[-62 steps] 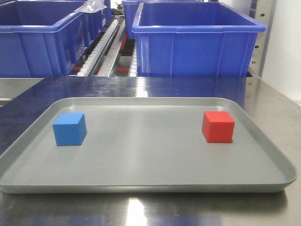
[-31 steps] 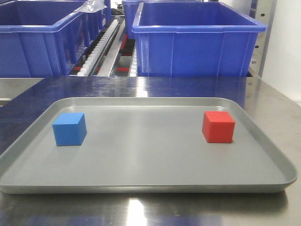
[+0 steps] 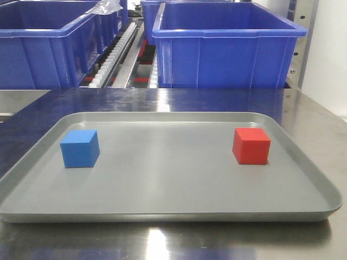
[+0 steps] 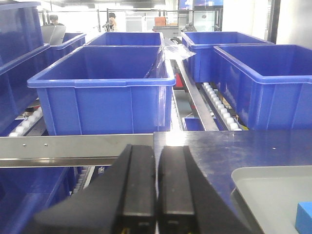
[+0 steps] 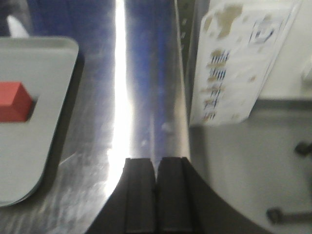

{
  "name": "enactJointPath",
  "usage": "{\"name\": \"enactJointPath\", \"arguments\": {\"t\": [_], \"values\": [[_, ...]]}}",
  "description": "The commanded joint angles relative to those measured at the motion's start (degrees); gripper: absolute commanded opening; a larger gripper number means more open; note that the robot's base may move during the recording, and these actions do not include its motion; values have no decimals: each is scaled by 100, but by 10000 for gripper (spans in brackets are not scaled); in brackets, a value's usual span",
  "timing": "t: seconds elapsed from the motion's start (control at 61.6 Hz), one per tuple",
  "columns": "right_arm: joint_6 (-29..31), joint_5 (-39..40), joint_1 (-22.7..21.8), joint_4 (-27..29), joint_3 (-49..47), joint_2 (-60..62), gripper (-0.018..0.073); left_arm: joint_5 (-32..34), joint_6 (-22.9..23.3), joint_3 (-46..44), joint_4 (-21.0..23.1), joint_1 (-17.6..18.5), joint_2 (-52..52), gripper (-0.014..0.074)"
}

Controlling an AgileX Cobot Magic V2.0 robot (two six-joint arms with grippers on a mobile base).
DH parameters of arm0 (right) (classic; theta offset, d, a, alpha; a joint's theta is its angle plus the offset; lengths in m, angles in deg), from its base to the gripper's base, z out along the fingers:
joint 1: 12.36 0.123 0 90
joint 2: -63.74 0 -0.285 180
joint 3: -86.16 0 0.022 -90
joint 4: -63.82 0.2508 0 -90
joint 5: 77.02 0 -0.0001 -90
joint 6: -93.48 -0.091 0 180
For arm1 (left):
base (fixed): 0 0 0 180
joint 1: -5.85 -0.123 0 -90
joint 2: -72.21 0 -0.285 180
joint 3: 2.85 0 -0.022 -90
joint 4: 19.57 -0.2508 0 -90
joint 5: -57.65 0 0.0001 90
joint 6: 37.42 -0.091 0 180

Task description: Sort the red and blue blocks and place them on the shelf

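Note:
The blue block (image 3: 80, 148) sits on the left of a shallow grey tray (image 3: 168, 208), and the red block (image 3: 251, 145) sits on its right. The blue block's corner shows at the right edge of the left wrist view (image 4: 304, 217). The red block shows at the left of the right wrist view (image 5: 14, 101). My left gripper (image 4: 156, 148) is shut and empty, left of the tray. My right gripper (image 5: 156, 160) is shut and empty, right of the tray. The shelf rail (image 4: 73, 146) with two small screws lies ahead of the left gripper.
Large blue bins (image 3: 227, 46) (image 4: 105, 90) stand on roller racks behind the steel table (image 3: 303, 114). The grey tray also shows in both wrist views (image 4: 253, 180) (image 5: 53, 73). A white sheet with printed marks (image 5: 239, 63) hangs right of the table edge.

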Motion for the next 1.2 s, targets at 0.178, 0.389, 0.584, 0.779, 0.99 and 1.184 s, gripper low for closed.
{"name": "enactJointPath", "arguments": {"t": [0.178,0.389,0.584,0.779,0.99,1.184], "values": [[-787,228,958,-173,-722,-1744,311,470,34,155,54,42,79,124],[-1368,-194,1401,-209,-1325,-2994,622,470,34,155,54,42,79,124],[-1670,-1615,1707,-274,-2556,-4086,613,470,34,155,54,42,79,124],[-1665,-2046,2098,-268,-3707,-5143,613,470,34,155,54,42,79,124],[-1665,-2274,2204,-63,-4711,-6109,613,470,34,155,54,42,79,124],[-1665,-2271,2365,-68,-5205,-6696,613,470,34,155,54,42,79,124]]}}
